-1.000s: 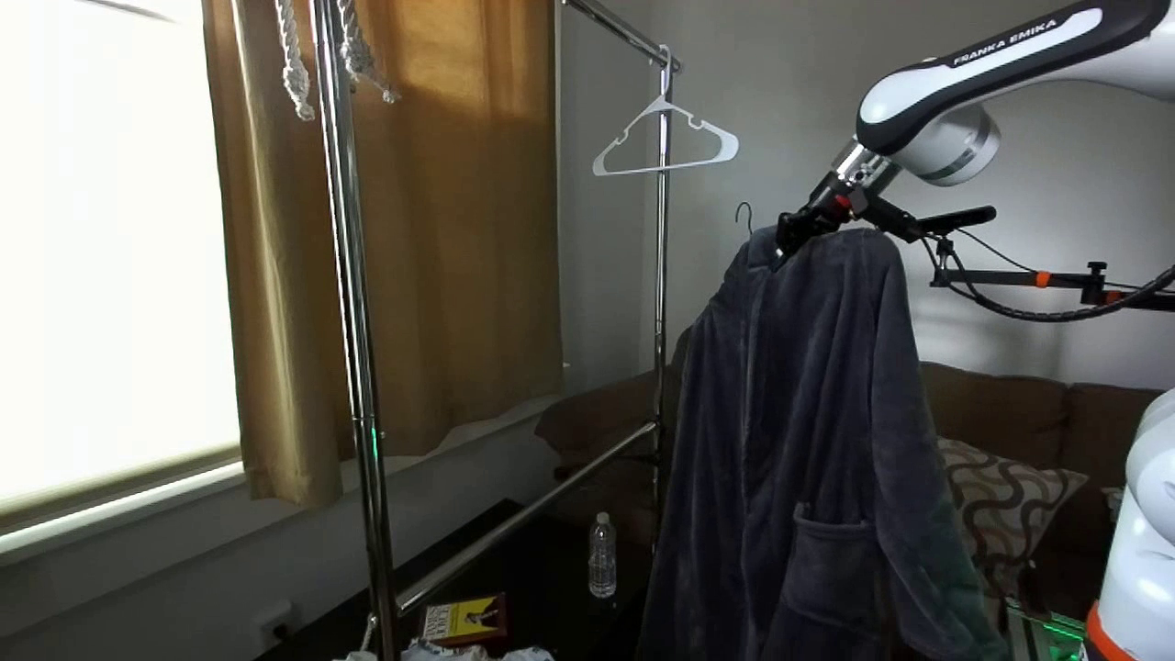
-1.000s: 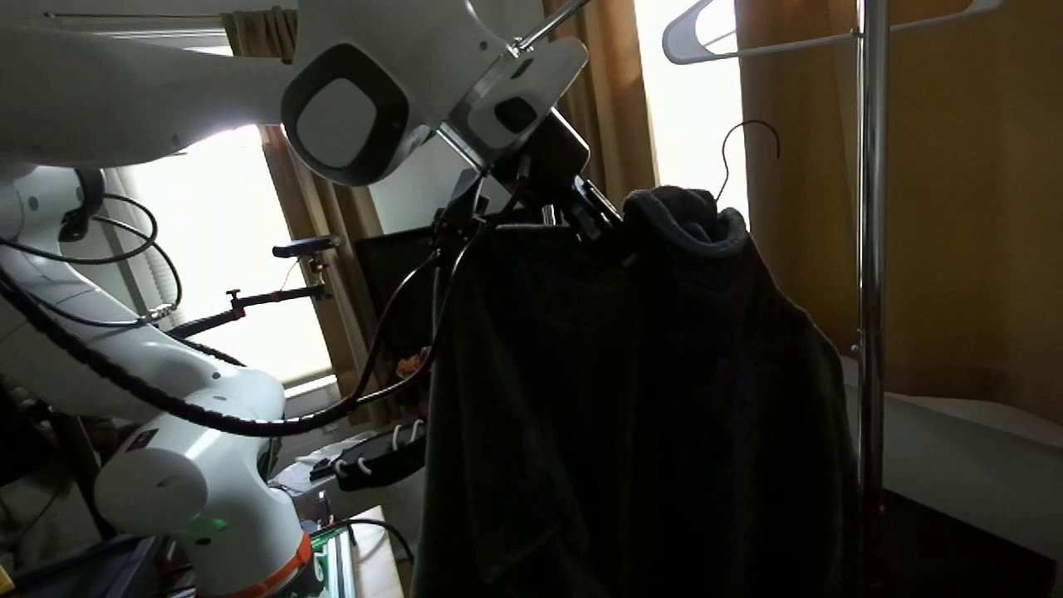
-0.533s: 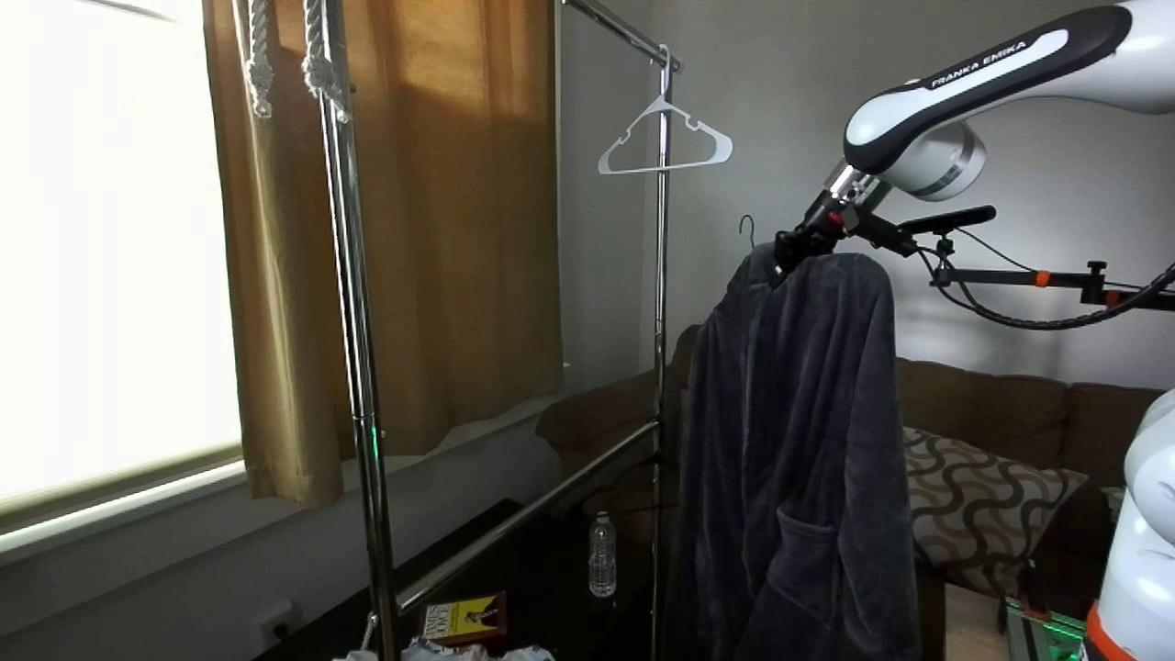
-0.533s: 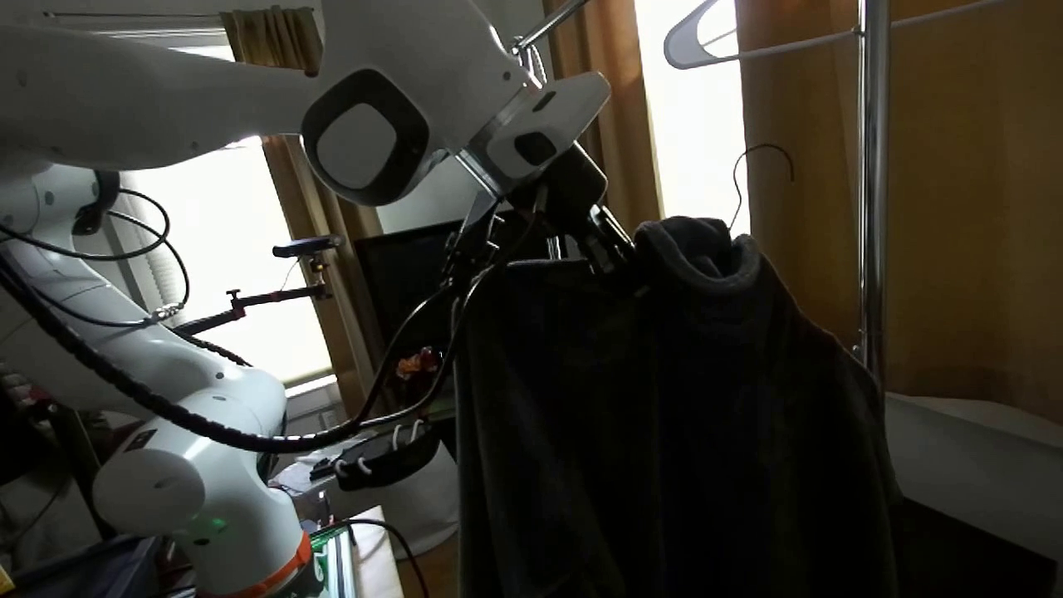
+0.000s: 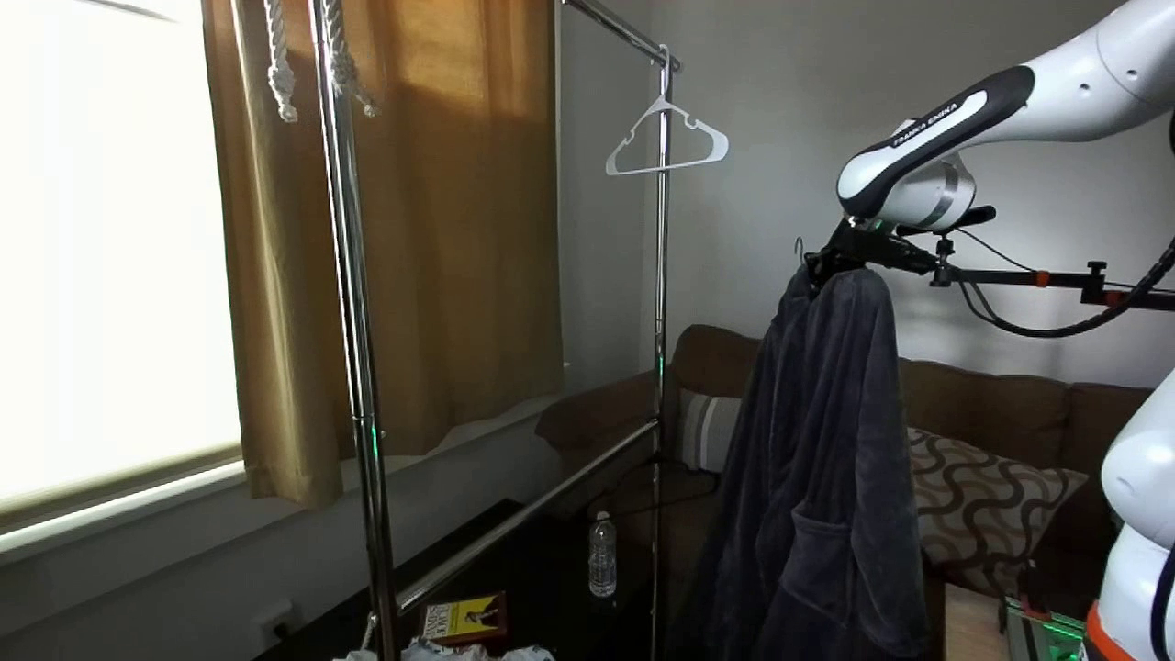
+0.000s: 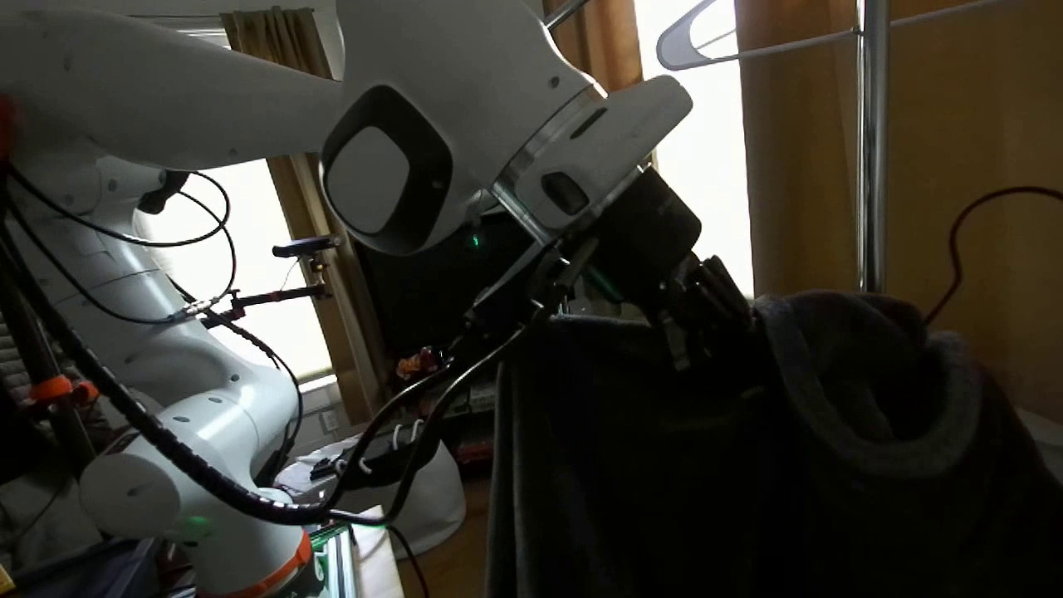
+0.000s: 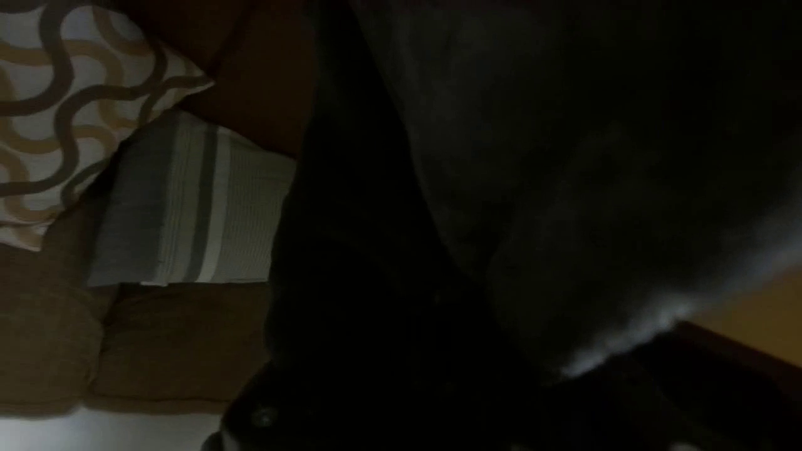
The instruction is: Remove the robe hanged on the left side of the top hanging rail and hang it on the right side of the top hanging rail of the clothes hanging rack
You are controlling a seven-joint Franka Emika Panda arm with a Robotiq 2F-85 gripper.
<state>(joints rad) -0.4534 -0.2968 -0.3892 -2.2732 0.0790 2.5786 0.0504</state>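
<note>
Robe hangs from gripper, fingers clamped on it beside the collar; its dark hook stands clear of the top rail; white hanger hangs near rail's end; brown sofa behind, in an exterior view

In an exterior view I see a golden-brown curtain beside a bright window, and lower down a clear plastic water bottle standing upright near a yellow-covered book. My wrist view gives me a brown couch with a wavy-patterned throw pillow and a striped pillow; whether they touch I can't tell.
</note>
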